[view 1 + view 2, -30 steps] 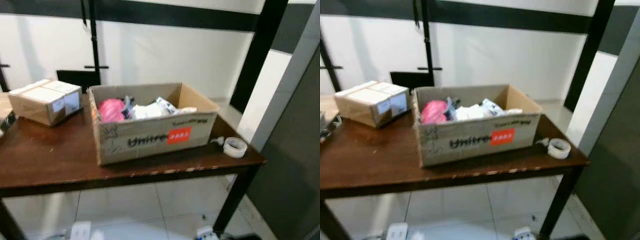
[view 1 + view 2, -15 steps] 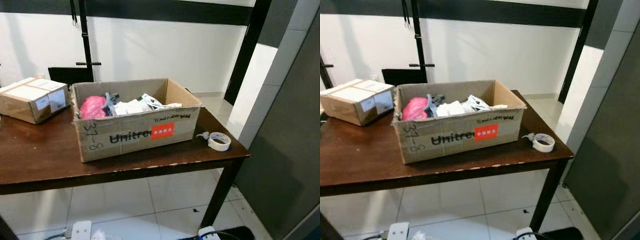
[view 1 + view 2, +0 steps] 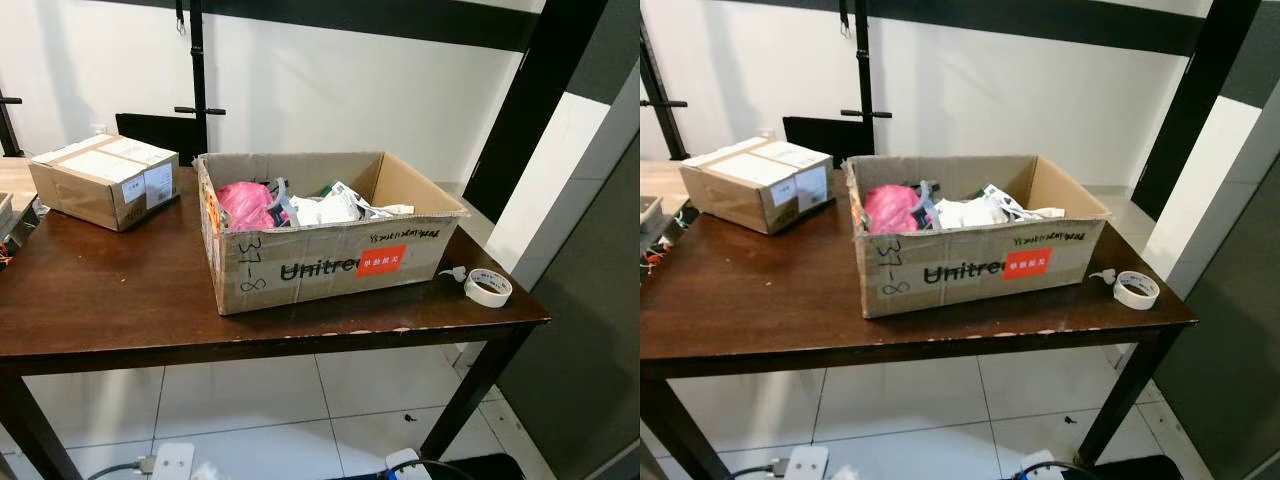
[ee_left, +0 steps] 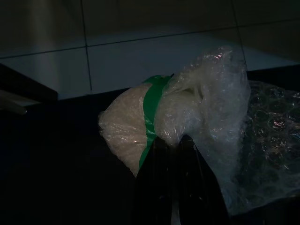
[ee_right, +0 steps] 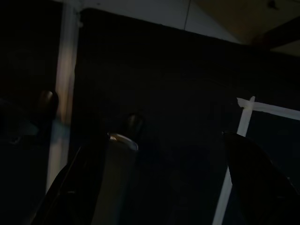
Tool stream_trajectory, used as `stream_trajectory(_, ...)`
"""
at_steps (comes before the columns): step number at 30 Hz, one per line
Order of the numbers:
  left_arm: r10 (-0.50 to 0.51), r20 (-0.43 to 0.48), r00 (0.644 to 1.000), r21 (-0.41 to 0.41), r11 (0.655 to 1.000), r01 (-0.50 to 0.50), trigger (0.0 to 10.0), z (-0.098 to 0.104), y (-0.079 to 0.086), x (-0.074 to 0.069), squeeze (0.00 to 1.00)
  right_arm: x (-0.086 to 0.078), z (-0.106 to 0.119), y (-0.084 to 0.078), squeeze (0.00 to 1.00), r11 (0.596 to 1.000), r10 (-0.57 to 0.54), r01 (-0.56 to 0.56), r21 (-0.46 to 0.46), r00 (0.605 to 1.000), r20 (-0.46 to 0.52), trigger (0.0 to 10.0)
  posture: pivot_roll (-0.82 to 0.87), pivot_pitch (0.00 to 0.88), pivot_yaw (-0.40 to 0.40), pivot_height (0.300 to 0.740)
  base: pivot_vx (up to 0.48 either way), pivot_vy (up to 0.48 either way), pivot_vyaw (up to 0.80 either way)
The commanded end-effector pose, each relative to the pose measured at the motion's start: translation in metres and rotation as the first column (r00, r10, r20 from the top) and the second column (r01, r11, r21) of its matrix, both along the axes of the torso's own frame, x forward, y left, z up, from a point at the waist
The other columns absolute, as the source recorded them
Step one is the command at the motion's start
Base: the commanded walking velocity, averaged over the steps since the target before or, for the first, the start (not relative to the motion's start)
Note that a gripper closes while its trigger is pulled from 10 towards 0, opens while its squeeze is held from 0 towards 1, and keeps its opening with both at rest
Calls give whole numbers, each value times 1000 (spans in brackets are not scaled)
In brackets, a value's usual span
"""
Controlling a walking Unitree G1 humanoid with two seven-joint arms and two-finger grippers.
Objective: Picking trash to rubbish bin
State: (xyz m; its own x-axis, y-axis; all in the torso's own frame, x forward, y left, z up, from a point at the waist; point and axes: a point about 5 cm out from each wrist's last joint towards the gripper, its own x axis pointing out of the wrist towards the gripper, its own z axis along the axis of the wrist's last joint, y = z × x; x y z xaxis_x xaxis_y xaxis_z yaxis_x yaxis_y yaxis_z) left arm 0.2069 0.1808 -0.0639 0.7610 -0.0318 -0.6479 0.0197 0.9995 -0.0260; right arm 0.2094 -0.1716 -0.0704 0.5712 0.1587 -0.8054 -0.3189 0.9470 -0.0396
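Bubble-wrap trash is pinched in the left hand; the right hand is spread apart.

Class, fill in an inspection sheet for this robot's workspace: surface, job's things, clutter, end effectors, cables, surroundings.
Surface: dark wooden table, worn front edge.
Job's things: open cardboard box on the table, holding a pink bag and white wrappers; bubble-wrap bundle banded with green tape.
Clutter: sealed parcel at the table's left rear; tape roll near the right corner.
End effectors: left end effector shut on the bubble-wrap bundle; right end effector open, in dark shade.
Cables: power strip and cable on the floor under the table.
Surroundings: white wall, tiled floor, black posts.
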Motion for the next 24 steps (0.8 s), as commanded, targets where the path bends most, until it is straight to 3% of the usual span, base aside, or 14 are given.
stream_trajectory(1,-4,-23,1000,-13,1000,4,10000,-3,-5,-3,0,-3,-1,-4,0,1000,14,-15,-12,1000,-10,10000,49,8,-78,740,0,0,800)
stream_trajectory(13,-85,-20,996,6,996,85,10000,-1,-11,2,0,-1,0,-5,0,1000,-13,13,-13,1000,-9,10000,45,8,-67,740,0,0,769)
stream_trajectory(24,3,-5,1000,-27,1000,-4,10000,2,-4,5,0,-2,-2,-5,0,999,-40,40,-17,999,-14,10000,47,14,-65,740,0,0,0)
